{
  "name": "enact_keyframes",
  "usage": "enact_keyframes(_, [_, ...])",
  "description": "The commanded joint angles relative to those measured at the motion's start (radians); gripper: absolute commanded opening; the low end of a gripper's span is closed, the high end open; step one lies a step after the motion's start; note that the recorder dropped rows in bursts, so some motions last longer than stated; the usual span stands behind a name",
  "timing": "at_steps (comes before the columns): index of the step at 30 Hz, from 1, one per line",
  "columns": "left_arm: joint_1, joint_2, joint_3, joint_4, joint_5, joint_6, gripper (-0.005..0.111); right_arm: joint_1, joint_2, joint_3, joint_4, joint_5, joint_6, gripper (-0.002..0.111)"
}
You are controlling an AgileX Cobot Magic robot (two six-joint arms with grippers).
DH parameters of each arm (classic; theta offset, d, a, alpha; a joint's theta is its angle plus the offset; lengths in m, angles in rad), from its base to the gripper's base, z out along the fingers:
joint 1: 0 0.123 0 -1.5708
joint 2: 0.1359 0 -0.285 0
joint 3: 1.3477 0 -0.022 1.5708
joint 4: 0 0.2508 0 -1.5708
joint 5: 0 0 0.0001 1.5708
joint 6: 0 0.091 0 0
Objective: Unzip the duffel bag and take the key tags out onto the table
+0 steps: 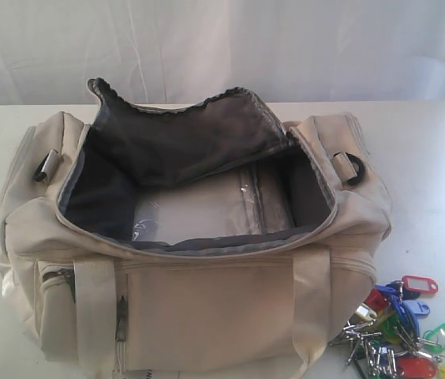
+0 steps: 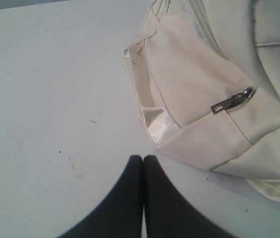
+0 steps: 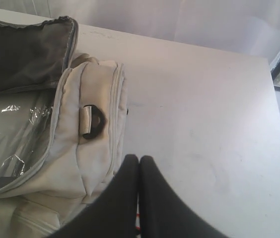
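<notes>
Now | duffel bag point(image 1: 207, 316) unzipped, long axis left-right, mouth up | key tags point(image 1: 400, 328) on table point(image 1: 435, 174) | both jaws closed, empty

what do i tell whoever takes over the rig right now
Left end effector: shut, holding nothing, over the table beside one end of the duffel bag.
Right end effector: shut, holding nothing, at the bag's other end.
Duffel bag: unzipped, flap folded back, no tags visible inside.
Key tags: on the table beside the bag, lower right in the exterior view.
Done: both steps, apparently. Left: nothing visible.
</notes>
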Motion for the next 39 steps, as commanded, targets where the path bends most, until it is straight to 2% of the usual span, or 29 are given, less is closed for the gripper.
enact_keyframes(1, [0.0,-0.005,0.003,-0.001,0.009,0.062,0.0,-0.005,-0.005,0.005,-0.003,-0.004,0.004,0.0])
enact_keyframes(21, [0.0,-0.005,0.003,-0.001,-0.001,0.061,0.0,-0.004,-0.005,0.005,-0.01,-0.003,0.004,0.0])
enact_keyframes(26, [0.0,-0.005,0.003,-0.001,-0.001,0.061,0.0,0.058,-0.027,0.007,-0.003,-0.003,0.006,0.0])
enact_keyframes(32, [0.0,-0.005,0.003,-0.001,-0.001,0.061,0.0,0.092,-0.199,0.035,0.01,-0.038,0.041,0.0])
enact_keyframes(39, [0.0,-0.005,0.003,-0.001,-0.001,0.061,0.0,0.076,-0.557,0.296,0.091,-0.326,0.086,0.0])
